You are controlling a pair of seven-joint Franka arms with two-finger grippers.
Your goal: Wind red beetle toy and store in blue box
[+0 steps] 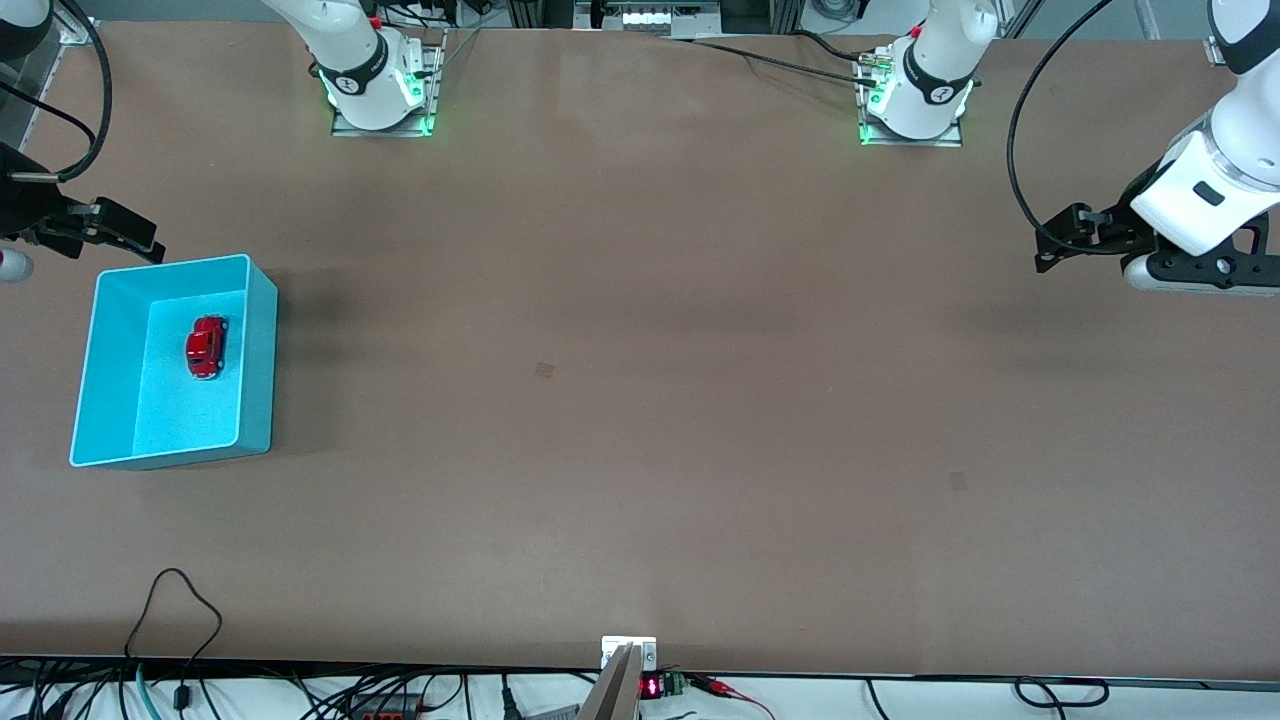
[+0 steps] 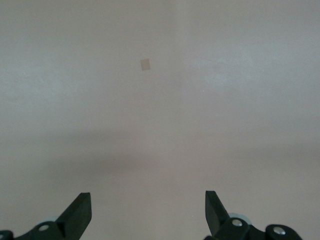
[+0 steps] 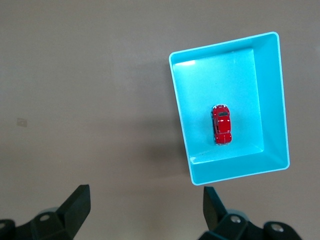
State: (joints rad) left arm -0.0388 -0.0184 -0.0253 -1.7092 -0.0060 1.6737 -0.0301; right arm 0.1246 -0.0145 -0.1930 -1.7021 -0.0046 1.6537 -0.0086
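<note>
The red beetle toy (image 1: 206, 346) (image 3: 221, 124) sits on the floor of the blue box (image 1: 262, 350) (image 3: 272, 100), at the right arm's end of the table. It rests on its wheels, apart from the walls. My right gripper (image 1: 140, 235) (image 3: 147, 195) hovers open and empty beside the box's edge that faces the robots' bases. At the left arm's end, my left gripper (image 1: 1050, 245) (image 2: 148, 200) is up over bare table, open, with nothing between its fingers.
The brown table carries two small darker patches (image 1: 544, 370) (image 1: 958, 481). The arm bases (image 1: 380, 90) (image 1: 915, 100) stand along the table's edge farthest from the front camera. Cables (image 1: 170, 620) and a small device (image 1: 628, 665) lie at the edge nearest it.
</note>
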